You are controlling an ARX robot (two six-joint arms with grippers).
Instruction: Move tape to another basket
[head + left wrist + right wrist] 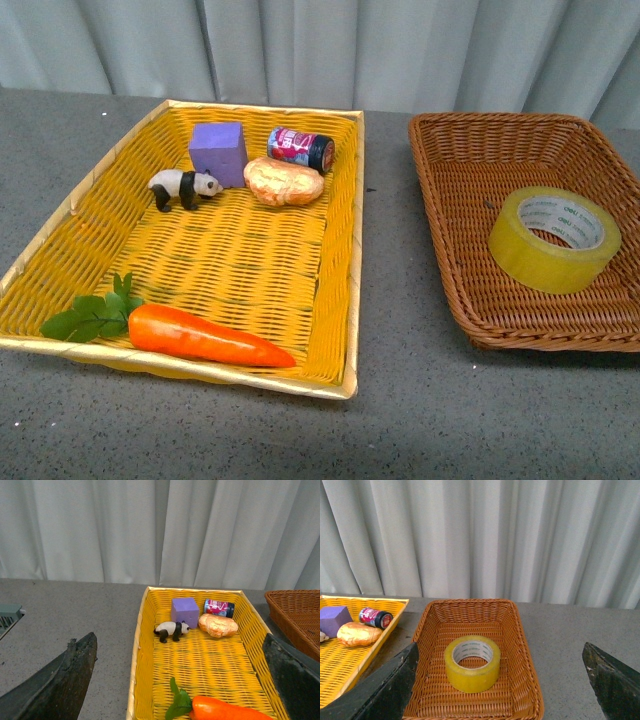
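The tape (553, 238), a yellowish roll with a white printed core, lies flat inside the brown wicker basket (455, 180) on the right; it also shows in the right wrist view (472, 663), in the basket (517, 640). The yellow basket (340, 290) stands to the left. Neither arm shows in the front view. My right gripper (502, 690) is open and empty, pulled back short of the brown basket's near end with the tape between its fingers' lines. My left gripper (180, 685) is open and empty raised short of the yellow basket's near end.
The yellow basket holds a carrot (205, 335) with green leaves, a toy panda (184, 186), a purple cube (219, 152), a bread roll (284, 182) and a small can (300, 149). Both baskets sit on a grey tabletop (400, 400). A pale curtain (320, 40) hangs behind.
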